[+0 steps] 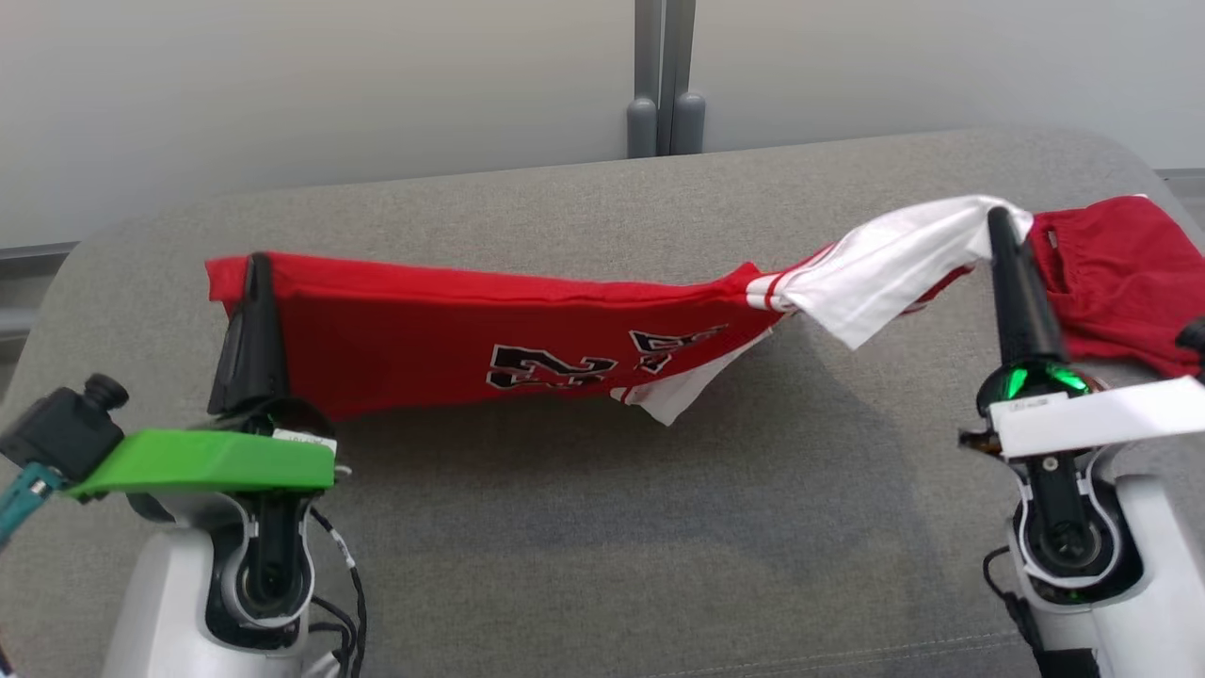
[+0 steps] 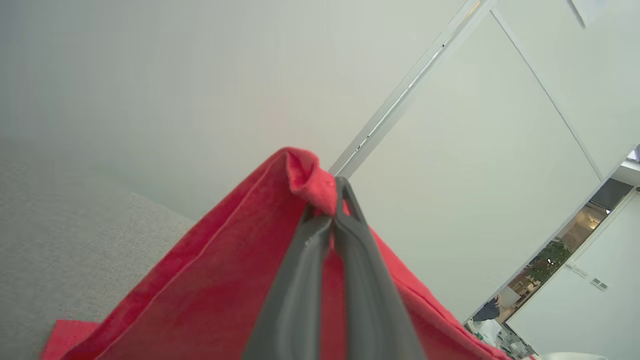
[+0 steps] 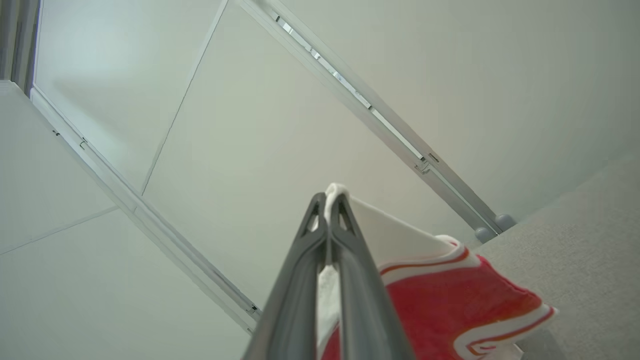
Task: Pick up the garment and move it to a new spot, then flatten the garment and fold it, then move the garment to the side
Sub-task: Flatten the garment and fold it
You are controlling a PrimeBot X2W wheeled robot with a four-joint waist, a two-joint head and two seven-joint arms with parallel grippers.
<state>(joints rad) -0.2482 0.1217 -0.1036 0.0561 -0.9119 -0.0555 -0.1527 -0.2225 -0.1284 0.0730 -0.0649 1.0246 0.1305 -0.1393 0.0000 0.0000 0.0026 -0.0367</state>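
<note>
The red shirt (image 1: 424, 320) with black numbers hangs stretched across the middle of the grey table (image 1: 565, 508), from its left side to its right side. The left gripper (image 1: 256, 268) is squeezed tight on the shirt's red corner. The right gripper (image 1: 998, 221) is squeezed tight on its white end. Another red cloth (image 1: 1120, 264) lies by the table's far right corner.

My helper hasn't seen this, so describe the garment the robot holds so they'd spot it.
On the grey table, find the red jersey stretched between the left claw and right claw. Unlike the plain red cloth lying at the far right, it bears black numerals and a white end.
</note>
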